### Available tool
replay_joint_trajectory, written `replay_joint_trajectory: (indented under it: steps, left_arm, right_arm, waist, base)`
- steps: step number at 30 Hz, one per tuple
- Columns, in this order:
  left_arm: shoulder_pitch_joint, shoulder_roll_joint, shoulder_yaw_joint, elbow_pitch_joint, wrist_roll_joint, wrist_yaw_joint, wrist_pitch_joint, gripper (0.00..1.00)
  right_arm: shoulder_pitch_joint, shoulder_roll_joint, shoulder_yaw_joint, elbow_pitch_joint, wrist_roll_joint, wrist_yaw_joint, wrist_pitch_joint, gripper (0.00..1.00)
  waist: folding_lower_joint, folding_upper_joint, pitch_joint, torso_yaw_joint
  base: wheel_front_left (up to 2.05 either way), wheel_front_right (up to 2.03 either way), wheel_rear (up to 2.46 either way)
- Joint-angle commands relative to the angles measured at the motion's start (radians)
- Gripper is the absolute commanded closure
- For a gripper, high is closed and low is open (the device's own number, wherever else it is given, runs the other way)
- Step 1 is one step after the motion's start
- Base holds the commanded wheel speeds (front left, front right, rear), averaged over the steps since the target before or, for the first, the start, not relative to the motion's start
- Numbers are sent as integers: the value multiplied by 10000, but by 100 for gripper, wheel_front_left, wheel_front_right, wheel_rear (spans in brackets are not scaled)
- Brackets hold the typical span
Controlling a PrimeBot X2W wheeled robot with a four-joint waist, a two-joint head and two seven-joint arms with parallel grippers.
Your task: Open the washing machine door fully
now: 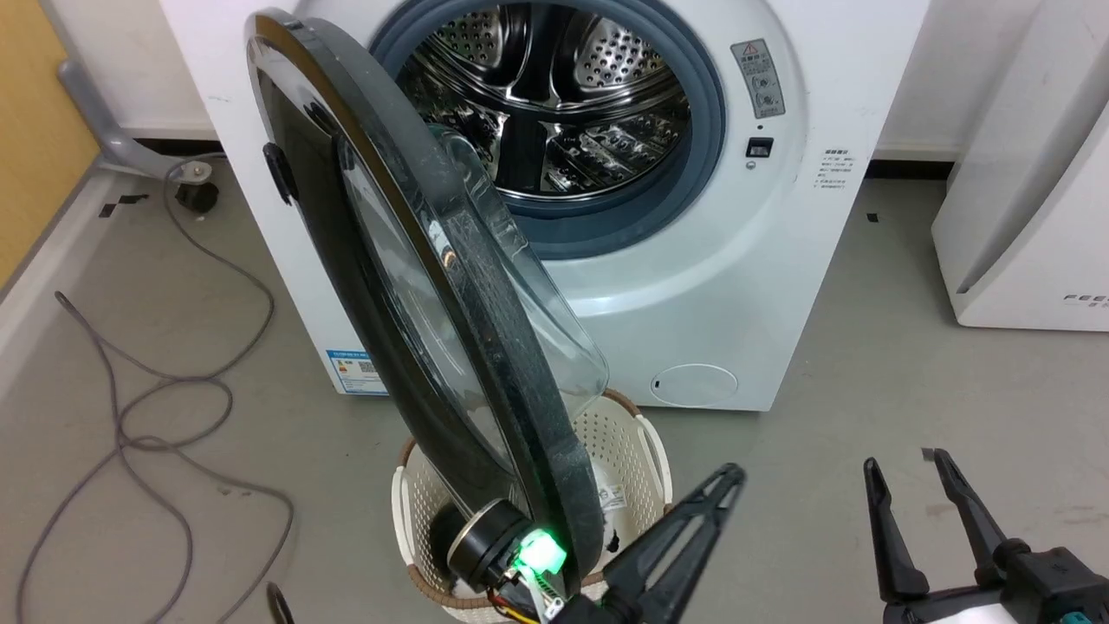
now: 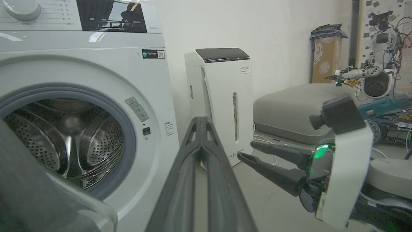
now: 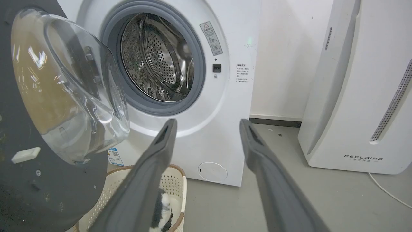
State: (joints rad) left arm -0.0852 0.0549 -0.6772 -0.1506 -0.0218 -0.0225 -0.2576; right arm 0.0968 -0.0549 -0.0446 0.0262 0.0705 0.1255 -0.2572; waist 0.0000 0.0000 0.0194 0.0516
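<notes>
Cream perforated basket (image 1: 632, 451), brown rim, on grey floor (image 1: 953, 390); white-and-black item (image 3: 162, 206) inside. White FEELBIRD appliance (image 3: 363, 96) upright by the wall. Grey cable (image 1: 178, 379) loops loosely on floor. Cardboard box (image 2: 325, 58) in far corner.

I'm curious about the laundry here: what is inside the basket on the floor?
The basket holds something white with dark patches, unclear what. The washing machine door, hanging open above it, hides much of its inside.
</notes>
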Motion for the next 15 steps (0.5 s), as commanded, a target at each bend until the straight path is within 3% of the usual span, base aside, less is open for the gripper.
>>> replay_joint_trajectory:
  steps: [1,15]
  left_arm:
    - [76,38,52,279,-97,86,-42,100]
    - [184,-39,1095,1688,-1014,708,-42,100]
  right_arm:
    - [-80,47,-3,49,-27,52,-45,0]
    - [-227,47,-26,268,-179,52,-45,0]
  waist:
    - [0,0,47,-8]
    - [0,0,352,-37]
  base:
    - [0,0,0]
    - [0,0,0]
